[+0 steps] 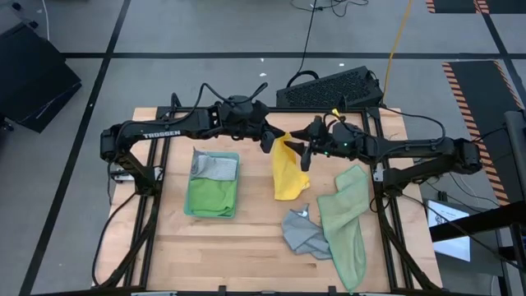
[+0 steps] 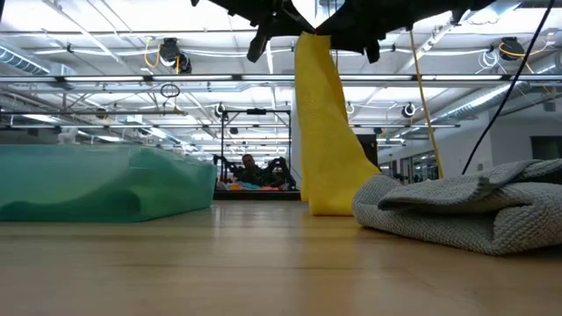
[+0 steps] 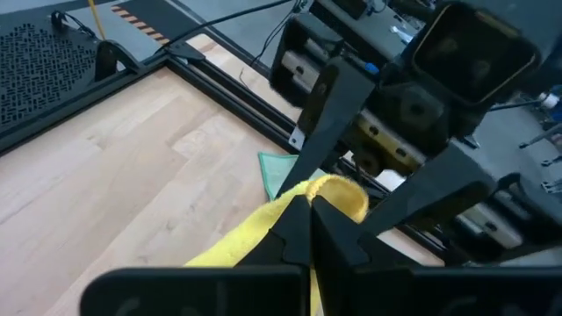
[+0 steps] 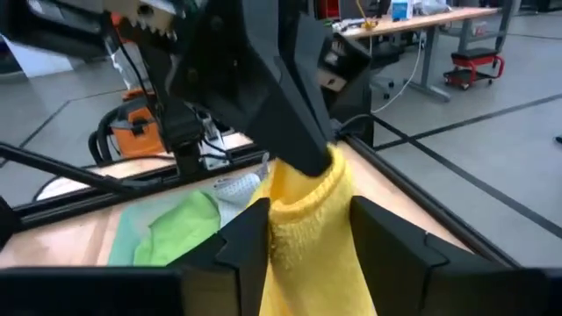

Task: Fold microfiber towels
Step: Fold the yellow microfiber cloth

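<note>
1. Jaws of my left gripper [image 1: 271, 141] are pressed together on the top corner of the yellow towel [image 1: 288, 174], just above the centre of the overhead frame; the left wrist view shows the cloth pinched between my two dark fingertips [image 3: 299, 230].
2. My right gripper [image 1: 306, 152] faces it from the right, fingers [image 4: 248, 241] standing apart on either side of the same yellow fold; I cannot tell whether they touch it.
3. Both my arms reach inward from the frame's sides and meet over the table's upper middle, wrists nearly nose to nose.
4. The yellow towel hangs down from that meeting point, its lower edge resting on the wooden table [image 1: 246, 247].
5. A teal bin [image 1: 195, 211] at centre left holds bright green and grey towels; a pale sage towel [image 1: 345, 222] and a crumpled grey towel [image 1: 304, 234] lie at lower right.
</note>
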Tool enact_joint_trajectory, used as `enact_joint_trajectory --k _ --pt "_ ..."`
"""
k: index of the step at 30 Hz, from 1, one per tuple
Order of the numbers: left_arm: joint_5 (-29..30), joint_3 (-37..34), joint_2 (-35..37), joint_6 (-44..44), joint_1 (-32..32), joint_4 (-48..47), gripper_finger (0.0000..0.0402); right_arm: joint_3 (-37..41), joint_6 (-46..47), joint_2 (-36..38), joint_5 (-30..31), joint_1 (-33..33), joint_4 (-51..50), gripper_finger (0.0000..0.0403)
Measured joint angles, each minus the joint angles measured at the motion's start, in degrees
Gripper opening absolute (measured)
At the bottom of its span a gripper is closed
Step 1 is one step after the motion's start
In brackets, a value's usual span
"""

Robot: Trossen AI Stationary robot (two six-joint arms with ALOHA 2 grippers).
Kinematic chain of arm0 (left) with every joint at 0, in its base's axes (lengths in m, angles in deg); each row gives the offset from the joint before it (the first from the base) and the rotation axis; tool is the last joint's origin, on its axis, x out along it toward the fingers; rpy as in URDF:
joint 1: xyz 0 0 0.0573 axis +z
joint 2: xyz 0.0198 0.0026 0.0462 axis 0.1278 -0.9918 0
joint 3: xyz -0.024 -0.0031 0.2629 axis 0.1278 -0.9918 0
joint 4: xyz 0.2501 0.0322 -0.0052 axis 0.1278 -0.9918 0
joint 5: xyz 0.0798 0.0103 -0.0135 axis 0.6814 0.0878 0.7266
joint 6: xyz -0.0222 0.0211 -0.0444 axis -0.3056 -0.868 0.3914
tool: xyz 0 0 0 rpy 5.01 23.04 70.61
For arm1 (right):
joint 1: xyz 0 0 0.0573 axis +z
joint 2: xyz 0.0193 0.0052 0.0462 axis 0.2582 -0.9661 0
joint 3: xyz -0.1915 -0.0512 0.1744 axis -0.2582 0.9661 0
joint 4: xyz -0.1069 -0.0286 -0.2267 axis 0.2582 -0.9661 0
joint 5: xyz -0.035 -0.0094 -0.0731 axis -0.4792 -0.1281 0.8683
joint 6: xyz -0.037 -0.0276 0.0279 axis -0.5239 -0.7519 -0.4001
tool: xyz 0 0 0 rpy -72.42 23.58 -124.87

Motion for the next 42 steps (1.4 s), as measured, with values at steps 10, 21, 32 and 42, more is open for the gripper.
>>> enact_joint_trajectory --k 10,21,32,42 --pt "1.4 0.0 0.0 0.25 0.0 -0.7 0.0002 0.0 -1.07 -0.65 0.17 0.0 -1.18 0.0084" --pt "2.58 0.0 -0.02 0.78 0.07 -1.4 0.0002 0.07 -9.25 1.71 11.64 2.56 -6.37 0.0171" --pt "1.28 0.0 -0.02 0.81 0.11 -1.81 0.0002 0.07 -19.87 1.14 13.54 2.6 -3.87 0.0134" --pt "1.01 0.0 -0.02 0.84 0.11 -2.12 0.0003 0.0 -15.31 1.14 13.32 2.62 -1.69 0.0047"
